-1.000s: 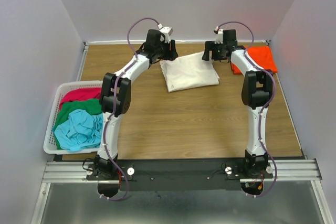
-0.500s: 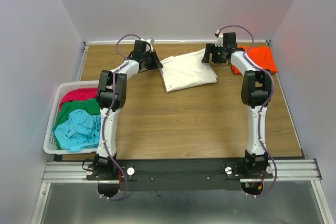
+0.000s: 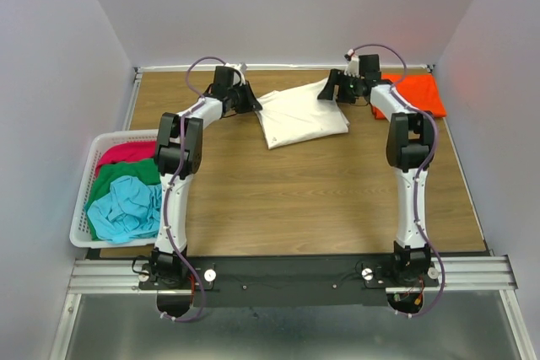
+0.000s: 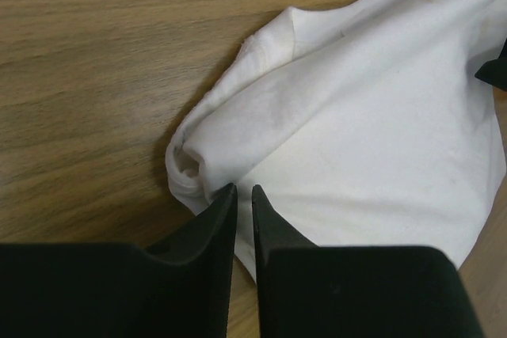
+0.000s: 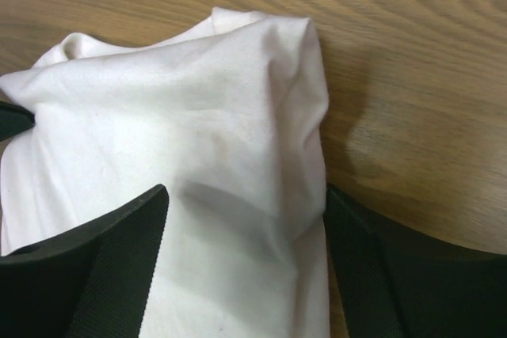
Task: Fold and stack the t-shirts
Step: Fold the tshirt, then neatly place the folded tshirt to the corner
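The cream-white t-shirt [image 3: 304, 117] lies folded at the back middle of the table. My left gripper [image 3: 253, 100] is at its left rear corner. In the left wrist view the jaws [image 4: 244, 189] are pinched nearly together on the rolled edge of that shirt [image 4: 372, 116]. My right gripper [image 3: 327, 90] stands open at the shirt's right rear corner. The right wrist view has its fingers [image 5: 245, 195] spread wide, one on each side of the cloth [image 5: 158, 116]. A folded orange t-shirt [image 3: 419, 93] lies at the back right.
A white lattice basket [image 3: 80, 208] at the left edge holds a crimson t-shirt [image 3: 126, 153], a green one [image 3: 126, 174] and a light blue one [image 3: 126, 208]. Walls enclose the table on three sides.
My left gripper moved left along the shirt's edge and closed on its corner. The white shirt shifted slightly. My right gripper edged left over the right corner.
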Motion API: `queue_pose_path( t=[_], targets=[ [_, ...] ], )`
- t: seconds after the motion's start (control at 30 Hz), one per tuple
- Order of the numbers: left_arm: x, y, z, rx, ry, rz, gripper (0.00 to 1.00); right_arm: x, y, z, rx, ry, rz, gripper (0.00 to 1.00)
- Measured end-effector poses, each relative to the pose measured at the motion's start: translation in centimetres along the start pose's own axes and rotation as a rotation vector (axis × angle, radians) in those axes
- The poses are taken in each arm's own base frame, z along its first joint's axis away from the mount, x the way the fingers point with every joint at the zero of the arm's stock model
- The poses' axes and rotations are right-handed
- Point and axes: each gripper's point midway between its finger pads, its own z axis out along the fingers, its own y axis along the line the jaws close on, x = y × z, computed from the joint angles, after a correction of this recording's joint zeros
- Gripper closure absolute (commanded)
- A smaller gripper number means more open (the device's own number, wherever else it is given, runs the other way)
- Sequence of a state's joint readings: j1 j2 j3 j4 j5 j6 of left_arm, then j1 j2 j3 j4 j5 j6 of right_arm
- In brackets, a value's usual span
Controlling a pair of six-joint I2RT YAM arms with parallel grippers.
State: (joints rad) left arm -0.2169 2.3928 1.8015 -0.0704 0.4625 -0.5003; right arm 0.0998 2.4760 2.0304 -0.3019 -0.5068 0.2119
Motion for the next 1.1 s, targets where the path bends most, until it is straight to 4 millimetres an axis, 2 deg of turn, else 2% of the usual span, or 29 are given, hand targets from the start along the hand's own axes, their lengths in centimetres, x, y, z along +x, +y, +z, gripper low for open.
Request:
queue_pose_path(
  t=[0.07, 0.17, 0.2, 0.23, 0.27, 0.3, 0.43, 0.57, 0.6, 0.63, 0.67, 0.73, 0.87, 0.9, 1.03, 1.1],
  targets=[
    [0.0, 0.0, 0.0, 0.004, 0.0, 0.001, 0.79, 0.2, 0.5, 0.1, -0.026, 0.005, 0.013, 0.25],
    [0.1, 0.0, 0.0, 0.01, -0.001, 0.003, 0.79, 0.8, 1.3, 0.5, -0.064, 0.023, 0.034, 0.38],
    [0.1, 0.0, 0.0, 0.012, -0.002, 0.004, 0.79, 0.9, 1.4, 0.6, -0.071, 0.026, 0.041, 0.52],
    [0.1, 0.0, 0.0, 0.013, -0.002, 0.004, 0.79, 1.1, 1.6, 0.6, -0.079, 0.032, 0.051, 0.61],
    [0.1, 0.0, 0.0, 0.016, -0.001, 0.004, 0.79, 1.2, 1.7, 0.7, -0.085, 0.035, 0.055, 0.88],
    [0.1, 0.0, 0.0, 0.018, 0.0, 0.005, 0.79, 1.5, 1.7, 0.8, -0.087, 0.046, 0.071, 1.0],
    [0.2, 0.0, -0.1, 0.025, 0.003, 0.011, 0.78, 2.4, 1.7, 1.1, -0.099, 0.071, 0.1, 1.0],
    [0.3, 0.0, -0.5, 0.035, 0.009, 0.023, 0.71, 2.3, 1.4, 0.8, -0.069, 0.073, 0.073, 1.0],
    [0.4, 0.0, -0.8, 0.037, 0.013, 0.025, 0.68, 2.3, 1.2, 0.5, -0.051, 0.075, 0.061, 1.0],
    [0.4, -0.1, -1.1, 0.038, 0.014, 0.028, 0.6, 2.1, 1.0, 0.2, -0.026, 0.074, 0.046, 1.0],
    [0.7, -0.1, -1.6, 0.038, 0.019, 0.029, 0.46, 1.7, 0.8, -0.4, 0.006, 0.072, 0.018, 1.0],
    [1.1, -0.1, -3.0, 0.028, 0.028, 0.03, 0.42, 1.0, 0.7, -1.4, 0.058, 0.065, -0.034, 1.0],
    [-0.2, -0.2, -6.9, 0.003, -0.011, 0.058, 0.4, -2.4, 1.1, -4.9, 0.162, 0.007, -0.155, 0.99],
    [-0.8, -0.4, -8.4, -0.006, -0.032, 0.07, 0.4, -3.3, 1.3, -5.7, 0.18, -0.012, -0.178, 1.0],
    [-4.1, -2.5, -13.9, -0.03, -0.157, 0.161, 0.4, -6.3, 1.8, -9.0, 0.254, -0.079, -0.271, 1.0],
    [-4.9, -3.8, -16.7, -0.038, -0.218, 0.222, 0.4, -7.4, 1.9, -10.4, 0.291, -0.101, -0.307, 1.0]
  ],
)
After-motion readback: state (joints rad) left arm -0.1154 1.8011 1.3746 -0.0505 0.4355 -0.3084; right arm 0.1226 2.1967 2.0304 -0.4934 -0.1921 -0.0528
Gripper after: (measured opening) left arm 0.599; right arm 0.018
